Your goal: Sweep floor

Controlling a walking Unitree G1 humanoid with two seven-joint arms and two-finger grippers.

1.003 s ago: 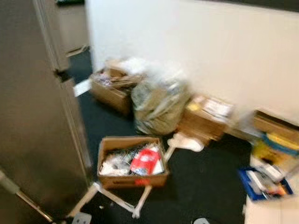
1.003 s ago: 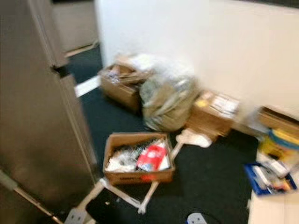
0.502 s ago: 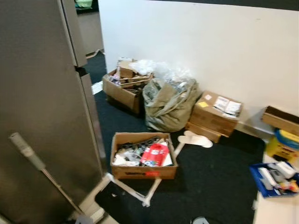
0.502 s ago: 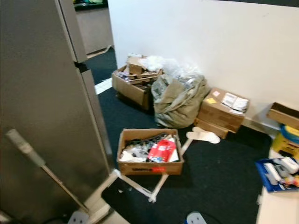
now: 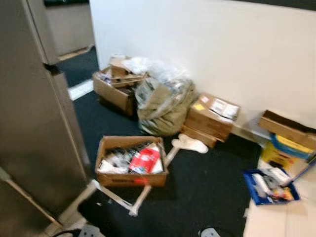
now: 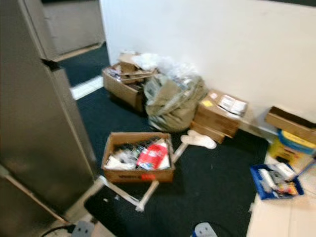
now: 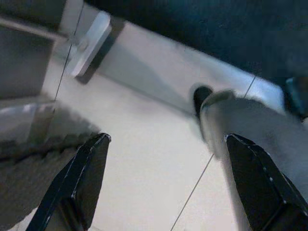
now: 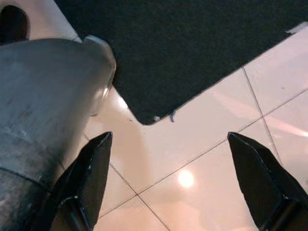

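Glossy black tapered fingers [image 8: 89, 185] (2 per wrist), rounded silver-grey leg [image 8: 43, 120]

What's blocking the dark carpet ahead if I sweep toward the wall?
An open cardboard box sits mid-carpet, white sticks lie at its near side, and boxes and a bag line the wall.

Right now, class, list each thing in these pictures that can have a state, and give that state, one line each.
Front cardboard box: open, full of clutter.
Back cardboard box: open, overfilled.
Box by the wall: closed, stacked on another.
Bag: stuffed, open-topped.
Blue tray: filled.
Left tool: open, empty.
Right tool: open, empty.
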